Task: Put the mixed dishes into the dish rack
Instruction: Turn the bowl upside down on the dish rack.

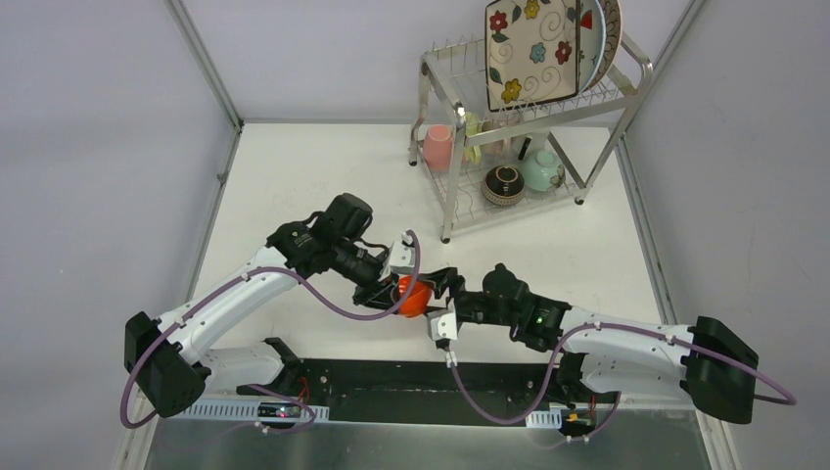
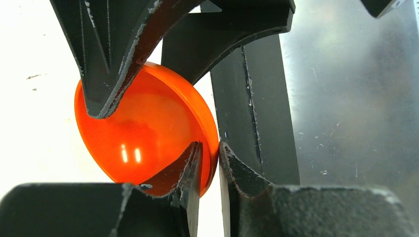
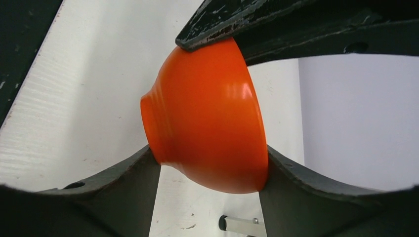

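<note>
most of the loading looked done. the dish rack (image 1: 451,201), a tall two-tier frame of shiny silver tube and wire at the far side of the white table (image 1: 323,176), already held a square cream plate (image 1: 533,49) painted with flowers, standing on edge in the top slots, with a round patterned plate (image 1: 609,29) just behind it. on the lower shelf sat a pink cup (image 1: 438,147), a dark brown bowl (image 1: 503,184) and a mint bowl (image 1: 540,171).

what was left, as far as could be seen, was the orange bowl (image 1: 414,297). it was well short of the rack, off the table between the two grippers. the right gripper (image 3: 211,153) was clamped across it, one finger against the foot side and the other against the rim. the left gripper (image 2: 210,153) had its fingertips set either side of the rim with little room between them (whether they pinched it or merely flanked it could not be told).

the bowl was glossy, smooth and rounded, with a small ringed foot and a thin lip, so it was probably slippery. the black fingers were scuffed at their edges.
</note>
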Motion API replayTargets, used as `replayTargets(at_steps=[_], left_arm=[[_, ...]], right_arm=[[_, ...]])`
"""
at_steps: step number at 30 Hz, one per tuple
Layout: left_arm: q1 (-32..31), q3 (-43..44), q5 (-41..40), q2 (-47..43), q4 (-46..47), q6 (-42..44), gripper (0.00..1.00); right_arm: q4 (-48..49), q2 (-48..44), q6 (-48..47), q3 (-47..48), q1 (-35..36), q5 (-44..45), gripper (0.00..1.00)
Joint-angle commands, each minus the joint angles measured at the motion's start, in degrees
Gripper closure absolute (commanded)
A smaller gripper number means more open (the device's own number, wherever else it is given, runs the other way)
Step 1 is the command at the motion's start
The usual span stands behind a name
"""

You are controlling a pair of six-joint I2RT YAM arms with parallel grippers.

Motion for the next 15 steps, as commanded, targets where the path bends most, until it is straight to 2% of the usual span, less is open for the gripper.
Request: replayTargets(at_steps=[1, 7, 15], left_arm=[[-0.12, 1.69, -1.81, -0.14, 3.52, 1.04, 0.79], [-0.14, 1.88, -2.76, 0.12, 4.0, 0.5, 0.74], [-0.1, 2.44, -2.83, -1.34, 4.11, -0.36, 0.62]], right_arm=[[8.97, 0.22, -2.69, 0.8, 0.58, 0.38, 0.55], [10.79, 1.75, -3.89, 0.71, 0.67, 1.33, 0.55], [12.23, 3.41, -3.88, 0.35, 0.66, 3.28, 0.56]])
